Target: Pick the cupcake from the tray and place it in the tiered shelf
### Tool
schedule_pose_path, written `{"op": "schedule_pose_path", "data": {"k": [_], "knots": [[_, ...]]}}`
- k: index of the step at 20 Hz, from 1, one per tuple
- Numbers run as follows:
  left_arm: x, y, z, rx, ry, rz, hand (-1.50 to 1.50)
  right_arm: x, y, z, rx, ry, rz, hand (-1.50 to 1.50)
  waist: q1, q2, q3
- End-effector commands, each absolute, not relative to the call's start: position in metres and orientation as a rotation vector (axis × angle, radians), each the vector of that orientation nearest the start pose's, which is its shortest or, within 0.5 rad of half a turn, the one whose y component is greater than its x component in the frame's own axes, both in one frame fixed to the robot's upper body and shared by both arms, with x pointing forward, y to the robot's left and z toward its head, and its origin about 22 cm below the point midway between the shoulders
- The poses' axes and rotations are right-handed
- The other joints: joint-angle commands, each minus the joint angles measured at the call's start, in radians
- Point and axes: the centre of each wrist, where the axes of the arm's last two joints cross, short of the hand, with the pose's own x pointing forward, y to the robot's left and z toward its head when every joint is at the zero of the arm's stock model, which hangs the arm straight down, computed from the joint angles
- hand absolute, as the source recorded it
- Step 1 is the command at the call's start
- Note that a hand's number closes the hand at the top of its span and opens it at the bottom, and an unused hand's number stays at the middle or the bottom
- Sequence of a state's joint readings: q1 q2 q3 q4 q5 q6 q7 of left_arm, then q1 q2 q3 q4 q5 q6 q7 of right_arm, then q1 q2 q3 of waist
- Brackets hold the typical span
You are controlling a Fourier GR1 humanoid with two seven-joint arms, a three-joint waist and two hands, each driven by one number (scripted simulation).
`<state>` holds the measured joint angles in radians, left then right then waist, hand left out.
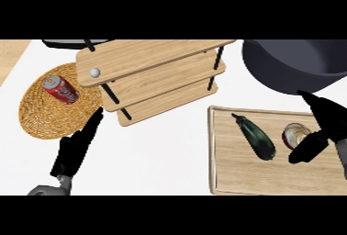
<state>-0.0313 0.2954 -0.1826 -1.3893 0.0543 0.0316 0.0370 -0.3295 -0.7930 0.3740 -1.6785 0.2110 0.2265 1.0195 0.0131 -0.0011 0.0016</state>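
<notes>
The cupcake (294, 136) lies on the wooden tray (230, 179) at the right, next to a dark eggplant (256, 137). My right hand (327, 123) is at the cupcake's right side. Its fingers reach up past the cupcake and its thumb (305, 150) points down-left below it, so the cupcake sits in the gap between them. The hand is spread open and I cannot tell whether it touches the cupcake. The wooden tiered shelf (152, 69) stands at the upper middle. My left hand (76, 149) rests open at the lower left, fingers straight and pointing up.
A red can (60, 89) stands on a round woven mat (41, 114) at the left. A large dark pot (298, 62) stands behind the tray at the upper right. A small white ball (95, 72) sits on the shelf's top board.
</notes>
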Motion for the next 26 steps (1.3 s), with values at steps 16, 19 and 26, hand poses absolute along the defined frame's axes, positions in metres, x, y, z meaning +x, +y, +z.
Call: {"op": "schedule_pose_path", "data": {"k": [16,19,26], "knots": [[0.245,0.256,-0.023,0.114,-1.310,-0.289,0.00,0.289,-0.273,0.114,-1.025,-0.526,0.909,-1.50,-0.012,0.000,-0.002],[0.230,0.280,-0.039,0.103,-1.310,-0.298,0.00,0.296,-0.277,0.113,-1.033,-0.493,0.930,-1.50,-0.009,0.001,-0.002],[0.242,0.258,-0.030,0.115,-1.310,-0.285,0.00,0.298,-0.278,0.084,-1.023,-0.475,0.934,-1.50,-0.011,0.001,-0.002]]}}
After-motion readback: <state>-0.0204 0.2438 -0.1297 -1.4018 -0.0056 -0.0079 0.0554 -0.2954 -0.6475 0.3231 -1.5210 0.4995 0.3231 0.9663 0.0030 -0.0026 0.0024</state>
